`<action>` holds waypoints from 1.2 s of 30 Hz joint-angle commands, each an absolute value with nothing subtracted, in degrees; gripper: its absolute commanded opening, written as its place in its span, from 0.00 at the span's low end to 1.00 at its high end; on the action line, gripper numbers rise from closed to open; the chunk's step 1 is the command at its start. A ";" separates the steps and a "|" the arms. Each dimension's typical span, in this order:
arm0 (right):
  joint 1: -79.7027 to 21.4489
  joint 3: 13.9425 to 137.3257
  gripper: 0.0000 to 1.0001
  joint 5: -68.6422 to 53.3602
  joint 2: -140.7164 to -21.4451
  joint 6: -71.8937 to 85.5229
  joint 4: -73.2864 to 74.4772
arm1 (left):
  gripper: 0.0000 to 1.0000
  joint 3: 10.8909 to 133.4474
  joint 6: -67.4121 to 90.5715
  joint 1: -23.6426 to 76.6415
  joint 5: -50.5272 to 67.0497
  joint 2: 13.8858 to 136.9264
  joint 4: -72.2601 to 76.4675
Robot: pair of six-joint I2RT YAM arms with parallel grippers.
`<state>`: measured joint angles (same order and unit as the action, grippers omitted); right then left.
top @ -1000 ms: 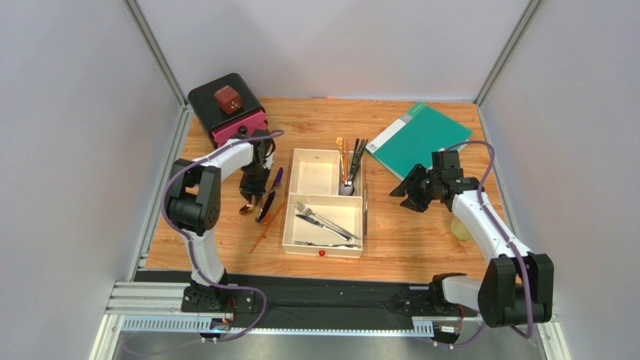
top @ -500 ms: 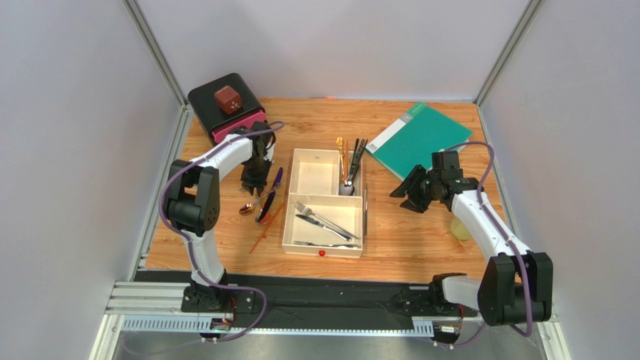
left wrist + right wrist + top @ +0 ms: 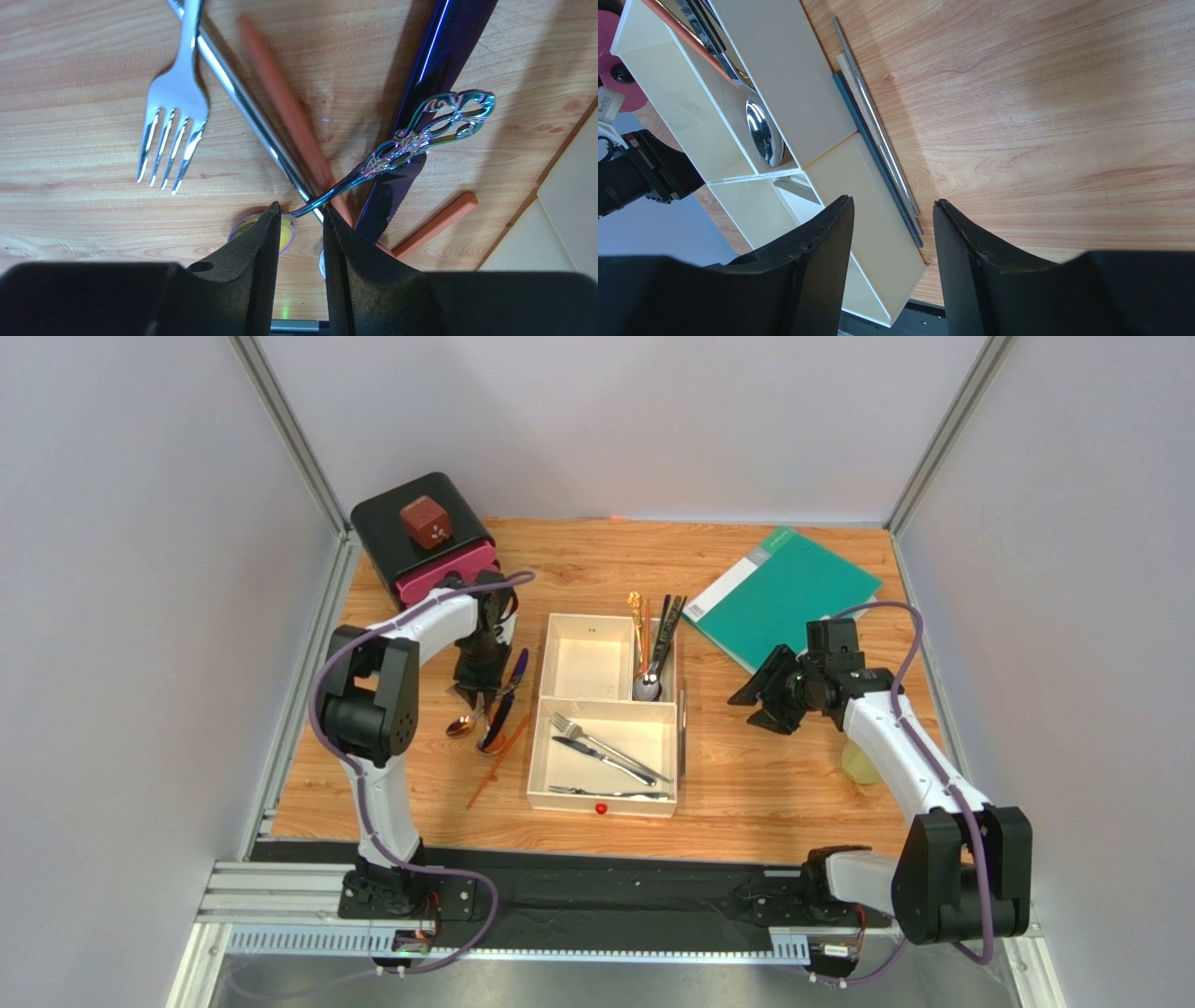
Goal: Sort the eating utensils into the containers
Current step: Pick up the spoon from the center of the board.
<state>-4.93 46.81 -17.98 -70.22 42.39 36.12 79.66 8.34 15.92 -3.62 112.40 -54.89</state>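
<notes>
My left gripper (image 3: 480,672) is down on the loose pile left of the cream tray (image 3: 537,756). In the left wrist view its jaws (image 3: 300,213) stand narrowly apart astride the neck of an iridescent blue-purple spoon (image 3: 421,129). A silver fork (image 3: 175,98), orange chopsticks (image 3: 288,115) and a blue-purple knife (image 3: 439,63) lie around it. My right gripper (image 3: 765,703) is open and empty, right of the tray (image 3: 829,91). Silver and dark chopsticks (image 3: 878,136) lie on the table against the tray's right wall. Forks and knives (image 3: 603,749) lie in the large compartment. Gold and black utensils (image 3: 652,644) lean in the narrow one.
A black box with pink drawers (image 3: 425,539) stands at the back left, close behind my left gripper. A green folder (image 3: 781,595) lies at the back right. A pale yellow cup (image 3: 859,760) sits beside my right forearm. A red dot (image 3: 601,809) marks the tray's near rim.
My left gripper has shifted slightly away from me, toward the black box, over the pile. The right arm has barely moved.
</notes>
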 commanded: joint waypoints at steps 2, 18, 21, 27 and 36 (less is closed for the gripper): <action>-4.48 47.64 0.50 -18.54 -70.58 42.36 34.54 | 0.33 80.60 6.77 15.73 -2.55 114.16 -54.67; -4.48 48.69 0.50 -18.98 -72.33 42.54 33.93 | 0.21 78.13 7.03 15.73 -1.23 110.57 -55.28; -4.48 49.13 0.50 -19.16 -72.95 42.54 33.84 | 0.22 78.57 7.03 15.73 -1.06 110.13 -55.72; -4.48 49.31 0.50 -19.34 -73.13 42.45 33.75 | 0.24 79.54 7.03 15.82 -0.35 109.86 -56.08; -4.48 48.34 0.50 -19.07 -72.33 42.54 33.93 | 0.20 79.89 6.86 15.73 -1.23 110.83 -55.99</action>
